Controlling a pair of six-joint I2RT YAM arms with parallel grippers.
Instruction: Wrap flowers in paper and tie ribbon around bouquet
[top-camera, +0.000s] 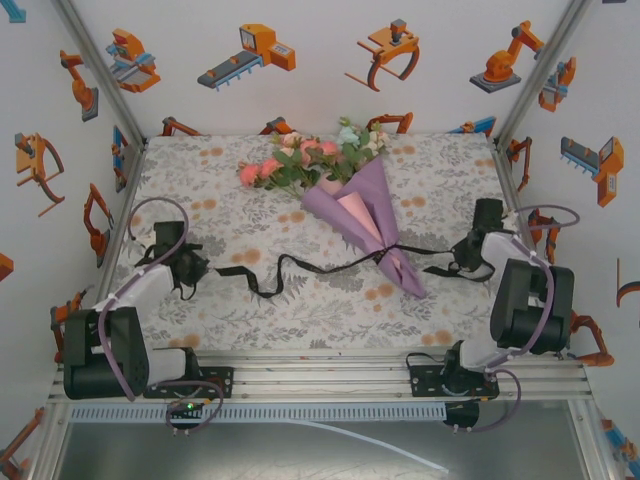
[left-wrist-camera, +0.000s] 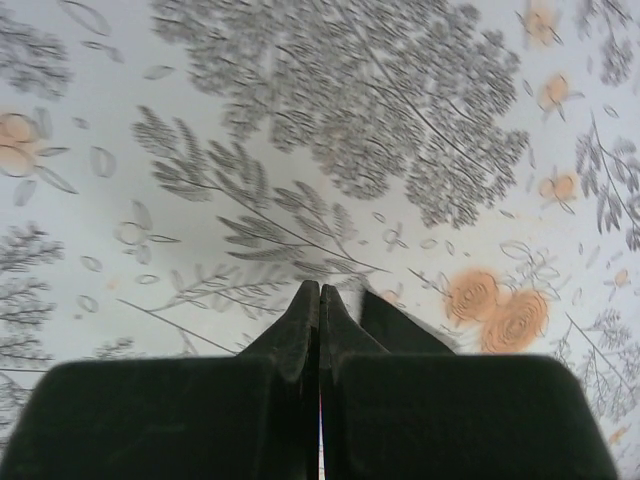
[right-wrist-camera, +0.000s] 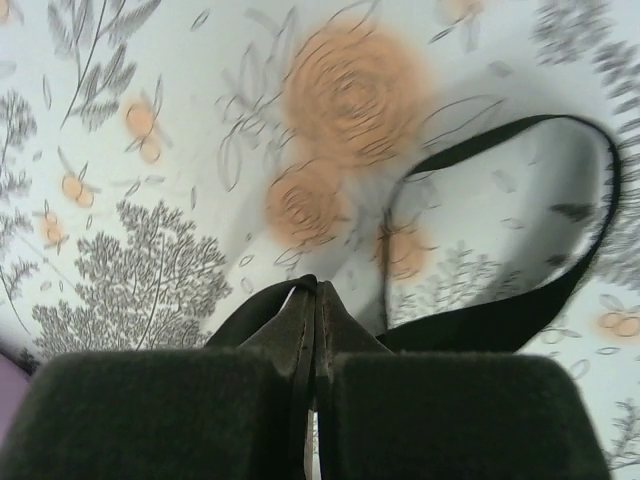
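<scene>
The bouquet lies at the back middle of the table. Its pink, peach and cream flowers (top-camera: 300, 158) fan out to the left of the purple paper (top-camera: 378, 195) cone, which shows a pink inner fold. The black ribbon (top-camera: 300, 262) runs slackly across the table and crosses the cone's narrow lower end. My left gripper (top-camera: 205, 268) (left-wrist-camera: 320, 288) is shut at the ribbon's left end, and a black strip of ribbon (left-wrist-camera: 400, 325) shows beside its right finger. My right gripper (top-camera: 455, 262) (right-wrist-camera: 317, 285) is shut on the other end; the ribbon (right-wrist-camera: 500, 320) loops off to its right.
A floral tablecloth (top-camera: 330, 300) covers the table. White walls with robot stickers close in the back and both sides. The aluminium rail (top-camera: 320, 375) with both arm bases runs along the near edge. A sliver of purple paper (right-wrist-camera: 8, 400) shows at the right wrist view's lower left.
</scene>
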